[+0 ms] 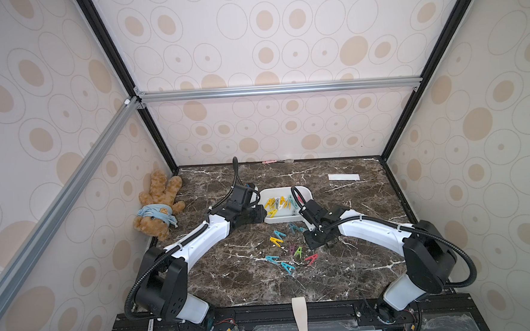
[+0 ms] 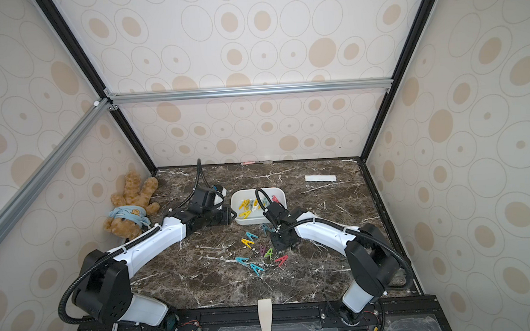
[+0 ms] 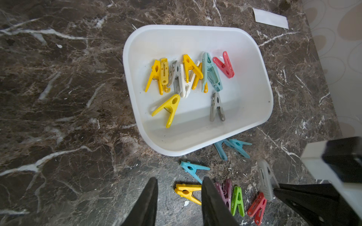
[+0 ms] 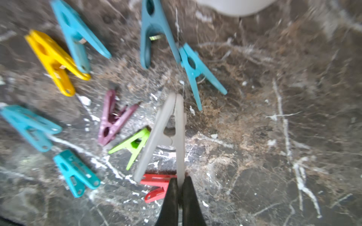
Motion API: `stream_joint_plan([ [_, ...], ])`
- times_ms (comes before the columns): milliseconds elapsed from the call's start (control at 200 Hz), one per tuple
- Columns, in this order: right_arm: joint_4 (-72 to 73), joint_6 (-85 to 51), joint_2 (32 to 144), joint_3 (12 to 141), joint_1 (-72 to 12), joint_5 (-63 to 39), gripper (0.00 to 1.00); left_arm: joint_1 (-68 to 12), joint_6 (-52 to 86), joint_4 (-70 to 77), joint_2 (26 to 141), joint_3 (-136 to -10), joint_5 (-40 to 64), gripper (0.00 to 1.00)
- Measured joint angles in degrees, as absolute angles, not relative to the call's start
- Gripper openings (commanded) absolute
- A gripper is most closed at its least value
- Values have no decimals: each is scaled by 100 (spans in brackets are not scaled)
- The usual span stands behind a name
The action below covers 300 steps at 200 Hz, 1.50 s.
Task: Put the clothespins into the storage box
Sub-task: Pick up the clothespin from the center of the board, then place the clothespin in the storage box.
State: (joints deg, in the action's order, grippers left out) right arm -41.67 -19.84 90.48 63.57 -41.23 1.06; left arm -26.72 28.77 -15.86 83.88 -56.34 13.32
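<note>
Mid-bench (image 1: 232, 286), on the side of the white rounded plastic storage box (image 3: 252, 109) nearer the bench's front edge, the right gripper (image 4: 180, 179) is pinched tight on one leg of a grey A-shaped plastic clothespin (image 4: 166, 135) among loose coloured clothespins (image 1: 272, 259). Light, stiff and slick, it may swivel; gripping across both legs seems surer. The left gripper (image 3: 181, 181) hangs part-open, empty.

Storage box (image 4: 235, 6) cut off by the right wrist view's edge — clothespins (image 4: 51, 56) there blurred.
</note>
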Motion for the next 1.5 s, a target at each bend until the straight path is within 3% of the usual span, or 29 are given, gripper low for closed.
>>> stream_joint_plan([
  [195, -4521, -1743, 9209, 7693, -3852, -281, 0, -2672, 3046, -1605, 8141, -5275, 1133, 38],
  [580, -4947, -1081, 11603, 10130, -3076, -790, 0, -2672, 3179, -1785, 7129, -4895, 707, 40],
  [900, -5109, -961, 12405, 10335, -2797, -923, 0, -2672, 3299, -1855, 7244, -4602, 897, 41],
  [1055, -5011, -969, 12429, 10337, -2707, -923, 14, -2672, 3341, -1927, 7328, -4521, 1144, 52],
  [1155, -4963, -945, 12429, 10342, -2698, -923, 21, -2672, 3341, -1994, 7413, -4521, 1258, 53],
  [1501, -4600, -982, 11861, 10077, -2716, -1315, 30, -2816, 3415, -2403, 7671, -4525, 1404, 51],
])
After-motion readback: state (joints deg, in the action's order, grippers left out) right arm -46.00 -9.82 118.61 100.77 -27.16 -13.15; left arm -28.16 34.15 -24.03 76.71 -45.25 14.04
